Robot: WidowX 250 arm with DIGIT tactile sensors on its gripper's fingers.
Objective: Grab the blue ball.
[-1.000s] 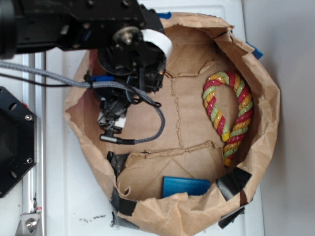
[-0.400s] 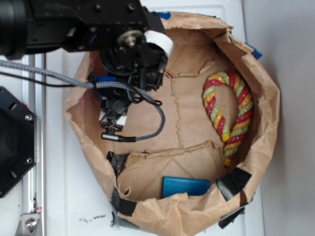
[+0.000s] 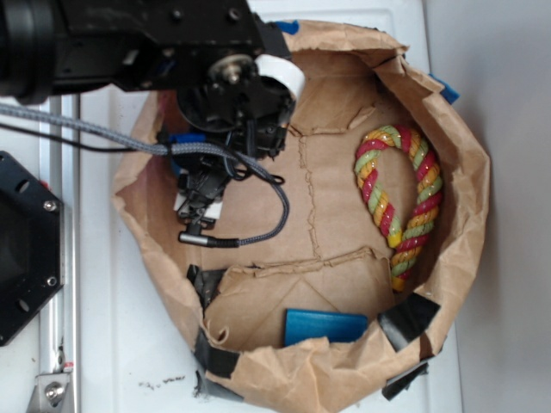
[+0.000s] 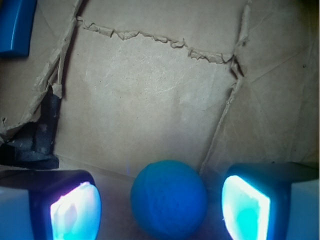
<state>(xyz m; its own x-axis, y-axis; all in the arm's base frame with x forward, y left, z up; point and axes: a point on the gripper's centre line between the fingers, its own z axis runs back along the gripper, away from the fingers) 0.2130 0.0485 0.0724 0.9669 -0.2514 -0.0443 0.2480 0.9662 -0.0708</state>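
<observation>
**Gripper open, pointing down**

We see the black WidowX arm [image 3: 129, 39] reaching in from the upper left, wrist bent so the gripper [image 3: 196, 202] points downward. Wrist view: gripper [image 4: 161, 207] jaws spread wide, left finger pad [image 4: 75, 212] and right finger pad [image 4: 245, 210] well apart, neither touching anything.

The blue ball [image 4: 169, 198] looks matt and finely pebbled, like rubber. The paper bag [image 3: 469, 185] is crumpled brown kraft, rough and torn along creases. The candy-cane shape is twisted and glossy. The blue block [image 3: 325, 327] seems smooth, slightly glossy plastic.
</observation>
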